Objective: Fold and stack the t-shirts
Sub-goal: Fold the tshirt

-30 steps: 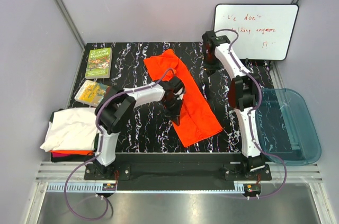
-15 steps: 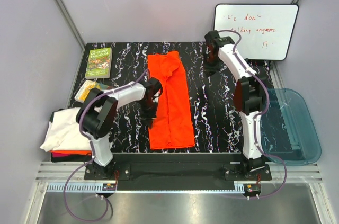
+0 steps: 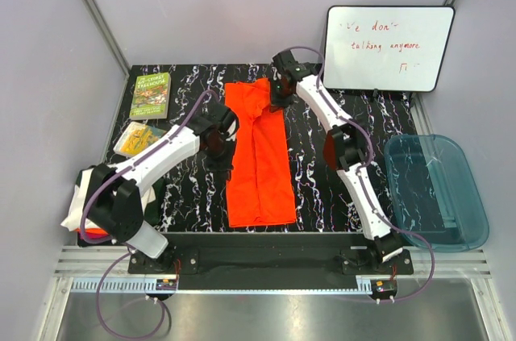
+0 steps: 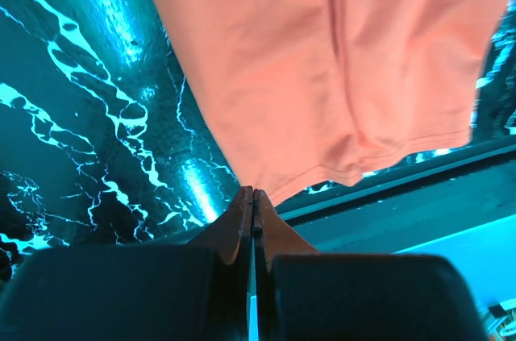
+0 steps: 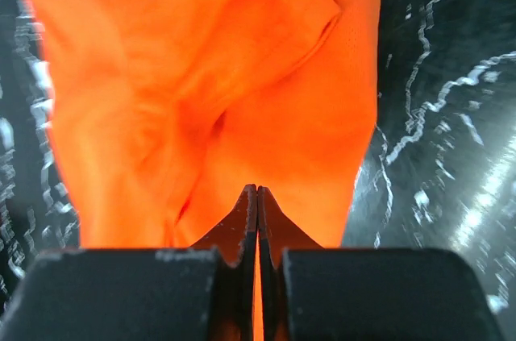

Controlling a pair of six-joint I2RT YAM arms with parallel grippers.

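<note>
Just right of the book, the left gripper is pressed shut at the left edge of the orange shirt; I can't tell if it pinches cloth. The shirt lies further right of the book as a long strip, with its hem toward the arms and its sleeves at the far end. The right gripper, also shut, sits over that far end. The lengthwise fold looks done to me. Next comes folding one end over the other.
</note>
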